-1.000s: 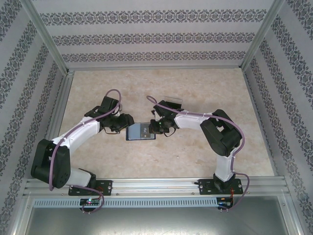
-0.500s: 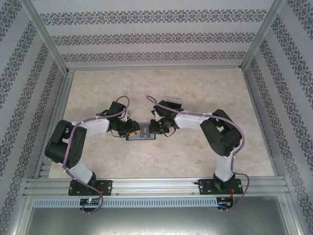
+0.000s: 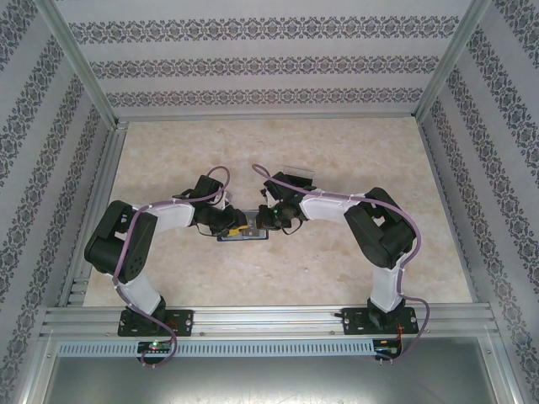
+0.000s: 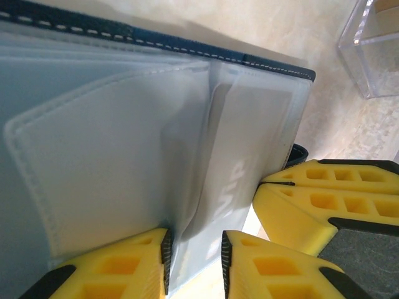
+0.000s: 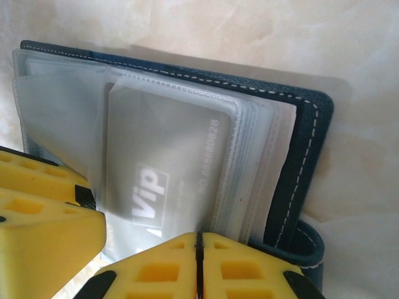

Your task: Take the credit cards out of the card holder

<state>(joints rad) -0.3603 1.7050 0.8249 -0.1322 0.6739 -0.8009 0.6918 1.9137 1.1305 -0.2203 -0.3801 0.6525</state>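
The navy holder lies open on the bench between the arms. Left fingers stand slightly apart astride a clear sleeve; right fingers are pressed together at the holder's edge, by a sleeved Vip card.

The card holder is dark blue, with a line of little white stitches along its edge. Its inside pockets are milky grey-white — you can half see through them. The card in the front pocket looks pale grey with white letters and numbers. The left gripper and the right gripper have bright yellow fingers with black backs. The left arm and the right arm are black and white, each with a purple cable. The table is cream with soft brown swirls. The walls are white with dark grey flowery stripes — the frame is silver. The box is clear.
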